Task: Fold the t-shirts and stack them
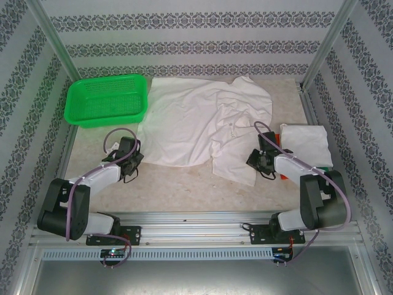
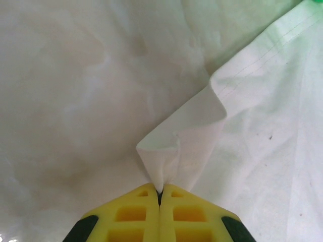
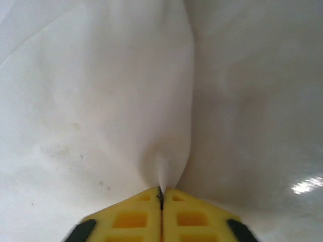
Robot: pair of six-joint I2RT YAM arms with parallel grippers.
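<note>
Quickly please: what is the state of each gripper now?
Left gripper: closed, pinching a fold of the white t-shirt.
Right gripper: closed, also pinching white t-shirt cloth.

Large white t-shirt (image 1: pixel 190 117) spread flat but wrinkled across the middle of the counter (image 1: pixel 178 187), with bunched folds around the right sleeve and a lower flap jutting toward the near right. Near-left hem of the white t-shirt (image 2: pixel 176 148) drawn up into a narrow pinched pleat. Near-right cloth (image 3: pixel 169 146) gathered into a sharp ridge. To the right, a folded stack (image 1: pixel 307 144), white on top, with orange-red and green slivers at its near-left edge.
</note>
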